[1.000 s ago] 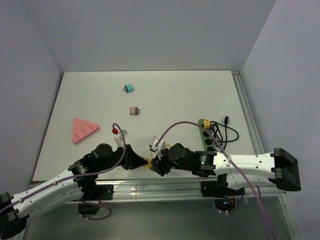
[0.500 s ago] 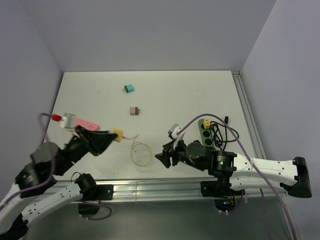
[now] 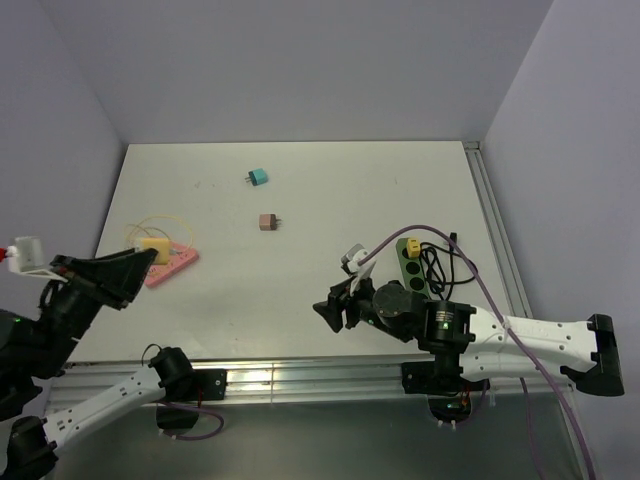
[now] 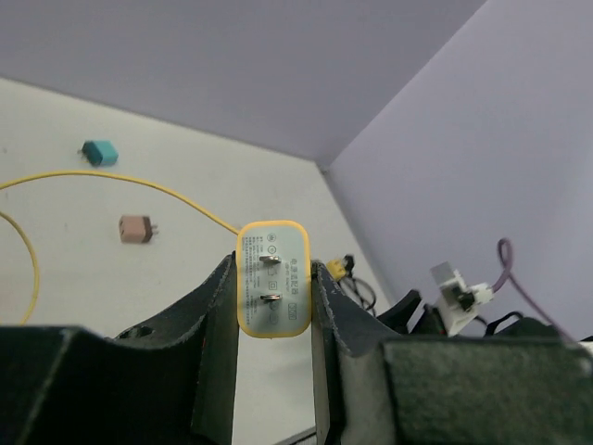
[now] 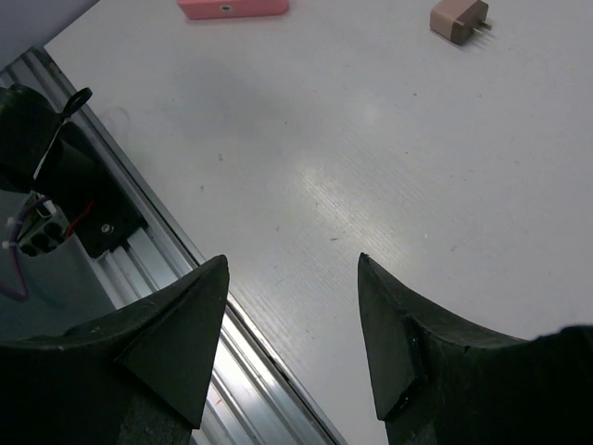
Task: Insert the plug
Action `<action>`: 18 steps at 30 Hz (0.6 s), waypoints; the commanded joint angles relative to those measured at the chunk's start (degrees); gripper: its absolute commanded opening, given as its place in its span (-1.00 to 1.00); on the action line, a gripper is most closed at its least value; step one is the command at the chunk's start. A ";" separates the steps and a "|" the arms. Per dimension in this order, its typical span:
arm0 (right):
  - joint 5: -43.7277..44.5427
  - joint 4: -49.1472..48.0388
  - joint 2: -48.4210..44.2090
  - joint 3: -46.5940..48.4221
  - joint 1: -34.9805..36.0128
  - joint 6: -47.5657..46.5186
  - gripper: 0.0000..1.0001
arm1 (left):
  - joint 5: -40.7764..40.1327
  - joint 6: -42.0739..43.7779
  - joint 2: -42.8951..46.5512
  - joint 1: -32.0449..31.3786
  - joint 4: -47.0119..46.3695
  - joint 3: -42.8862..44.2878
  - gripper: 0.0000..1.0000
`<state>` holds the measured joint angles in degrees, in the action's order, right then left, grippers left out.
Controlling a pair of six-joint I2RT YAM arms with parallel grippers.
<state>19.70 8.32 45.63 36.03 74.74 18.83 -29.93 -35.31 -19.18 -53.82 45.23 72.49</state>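
Left gripper point(image 4: 273, 278) is clamped on the yellow plug point(image 4: 273, 292), held aloft at the frame's left by the pink socket block point(image 3: 176, 262); right gripper point(image 5: 292, 269) gapes empty; carry step, judged, next needing prongs squared to slots.

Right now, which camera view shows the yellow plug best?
Left wrist: the yellow plug fills centre frame, prongs facing the camera, between the fingers. Top external shows it small; right wrist misses it.
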 commanded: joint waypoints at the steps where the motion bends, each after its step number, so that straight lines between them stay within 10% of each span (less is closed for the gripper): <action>1: 0.87 -1.81 0.69 3.34 0.23 0.42 0.30 | 3.11 -3.44 -4.72 0.03 6.26 -4.70 -0.99; 18: -3.79 -11.22 4.12 3.25 0.23 14.82 0.54 | 22.90 -16.63 6.69 0.03 -18.05 -34.51 -0.99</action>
<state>17.74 2.90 50.06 36.77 74.74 27.81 -11.73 -49.87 -14.44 -53.82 39.18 39.77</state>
